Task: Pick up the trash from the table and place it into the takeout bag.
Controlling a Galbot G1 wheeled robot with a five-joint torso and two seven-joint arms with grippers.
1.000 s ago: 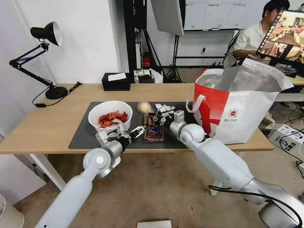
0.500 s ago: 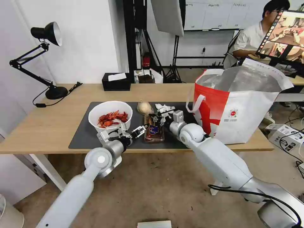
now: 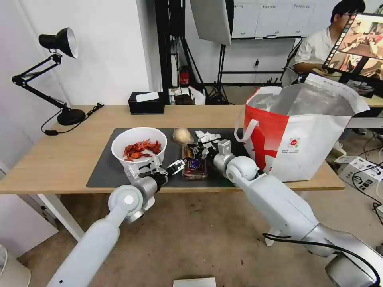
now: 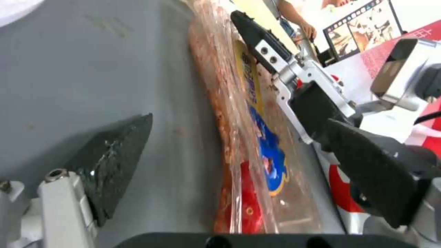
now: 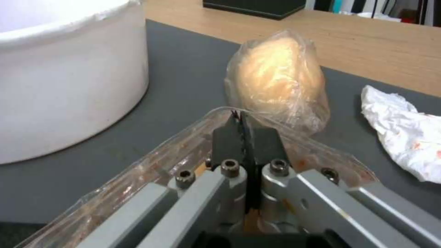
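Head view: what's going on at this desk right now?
The right hand is shut on the rim of the clear clamshell tray, which lies on the dark mat. The left hand is open beside the tray's near left side. The bowl of shells, wrapped lump and tissue sit untouched; the takeout bag stands open.

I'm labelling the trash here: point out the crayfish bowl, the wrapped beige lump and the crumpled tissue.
crayfish bowl [image 3: 137, 140]: head view, near-side white wall.
wrapped beige lump [image 5: 275, 77]: right wrist view, middle of the wrapping.
crumpled tissue [image 5: 404, 132]: right wrist view, its middle.
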